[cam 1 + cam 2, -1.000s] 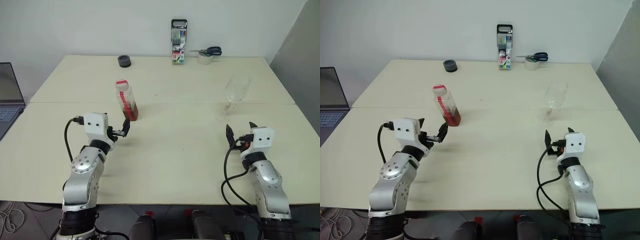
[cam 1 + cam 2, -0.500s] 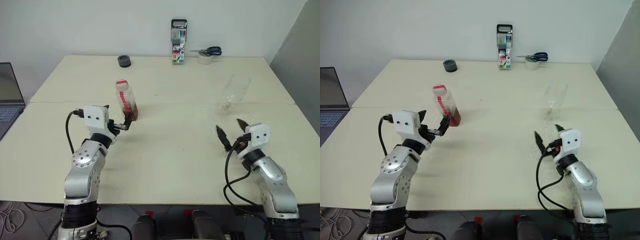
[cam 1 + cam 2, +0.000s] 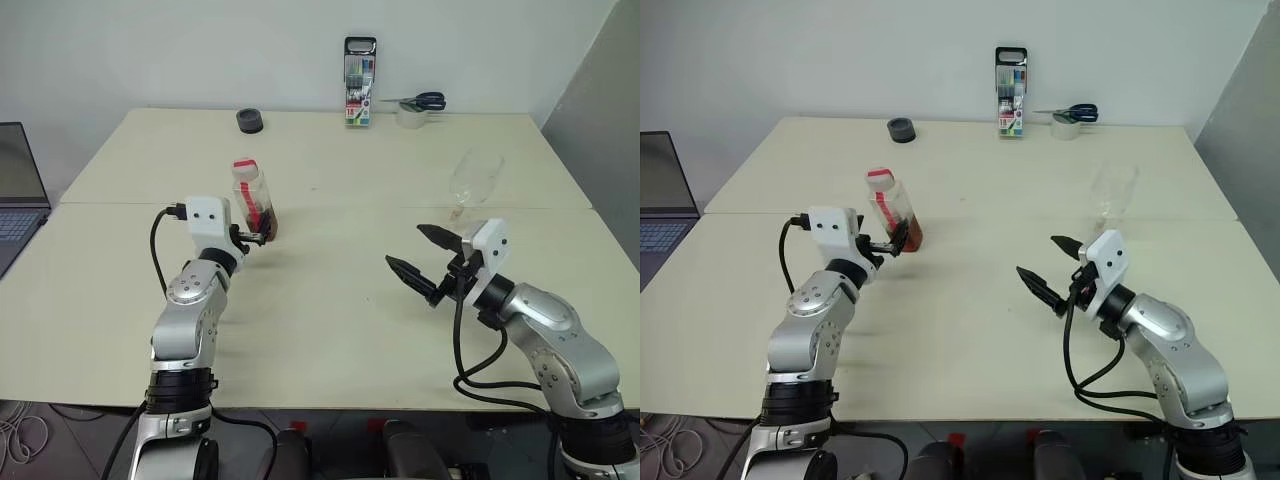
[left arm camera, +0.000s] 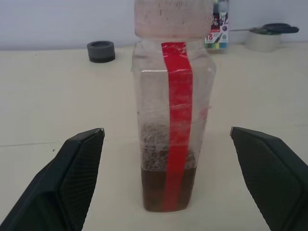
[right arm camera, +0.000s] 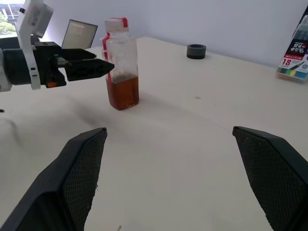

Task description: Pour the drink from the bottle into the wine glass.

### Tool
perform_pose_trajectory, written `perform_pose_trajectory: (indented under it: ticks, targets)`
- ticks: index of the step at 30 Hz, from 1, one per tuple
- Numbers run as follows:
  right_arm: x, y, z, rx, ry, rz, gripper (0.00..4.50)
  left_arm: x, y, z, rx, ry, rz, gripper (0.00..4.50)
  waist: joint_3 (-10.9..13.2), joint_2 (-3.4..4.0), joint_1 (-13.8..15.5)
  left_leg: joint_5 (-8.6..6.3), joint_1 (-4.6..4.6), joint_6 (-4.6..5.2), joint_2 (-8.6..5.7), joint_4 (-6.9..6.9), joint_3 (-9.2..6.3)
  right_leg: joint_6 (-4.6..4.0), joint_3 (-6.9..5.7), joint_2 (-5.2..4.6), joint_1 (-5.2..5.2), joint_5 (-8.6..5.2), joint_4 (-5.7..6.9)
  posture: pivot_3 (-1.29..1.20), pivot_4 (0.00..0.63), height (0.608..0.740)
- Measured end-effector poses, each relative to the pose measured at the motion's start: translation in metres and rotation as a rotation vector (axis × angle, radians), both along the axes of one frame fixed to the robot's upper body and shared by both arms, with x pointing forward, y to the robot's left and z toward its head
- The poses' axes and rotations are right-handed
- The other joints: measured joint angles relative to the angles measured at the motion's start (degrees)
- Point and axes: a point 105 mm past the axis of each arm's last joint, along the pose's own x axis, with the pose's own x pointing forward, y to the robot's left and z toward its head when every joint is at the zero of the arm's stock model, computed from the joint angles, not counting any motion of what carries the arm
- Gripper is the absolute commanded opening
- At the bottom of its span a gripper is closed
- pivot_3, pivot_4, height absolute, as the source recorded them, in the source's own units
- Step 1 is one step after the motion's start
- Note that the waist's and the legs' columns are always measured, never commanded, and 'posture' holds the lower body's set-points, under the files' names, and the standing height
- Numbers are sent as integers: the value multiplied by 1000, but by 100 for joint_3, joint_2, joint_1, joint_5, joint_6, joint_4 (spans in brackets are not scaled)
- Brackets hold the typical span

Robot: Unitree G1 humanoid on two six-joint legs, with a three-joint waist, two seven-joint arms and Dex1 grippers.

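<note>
At far left, a laptop (image 3: 18,190) at the edge. Next, left tool (image 3: 254,238) spread wide, level, fingers either side of the bottle (image 3: 254,201) without touching. Bottle upright on the cream desk (image 3: 330,300), capped pink, red strip down its side, the drink (image 4: 166,188) filling only the lowest part. Behind, a black ring (image 3: 249,121) near the wall, then a marker pack (image 3: 358,68). Further right, right tool (image 3: 422,265) also spread wide, empty, raised above the desk, pointing toward the bottle. Beyond it, the wine glass (image 3: 470,183) standing on the desk. Scissors (image 3: 417,102) atop a tape roll (image 3: 410,117) at the back.
</note>
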Motion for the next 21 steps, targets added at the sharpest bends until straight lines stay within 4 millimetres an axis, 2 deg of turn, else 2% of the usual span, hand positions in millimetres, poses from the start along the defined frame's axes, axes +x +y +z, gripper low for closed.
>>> perform_pose_trajectory:
  ticks: [9,15,21]
  targets:
    - [-2,5,5,-29,-5,69,4500,17,-4,10,14,-6,2,4479,4,-7,1,1,-1,-1,0,0,0,0,-2,0,-1,0,0,0,150,740]
    - [0,14,20,-21,-40,114,4500,31,-12,17,21,0,-13,4479,12,-20,9,1,-6,-1,-1,2,-5,0,-6,0,-3,0,1,0,150,740]
    - [0,14,19,-25,-27,113,4500,37,-14,25,40,-18,-5,4479,13,-21,7,3,-27,-6,-1,3,-8,-1,-8,-4,-22,1,0,0,150,740]
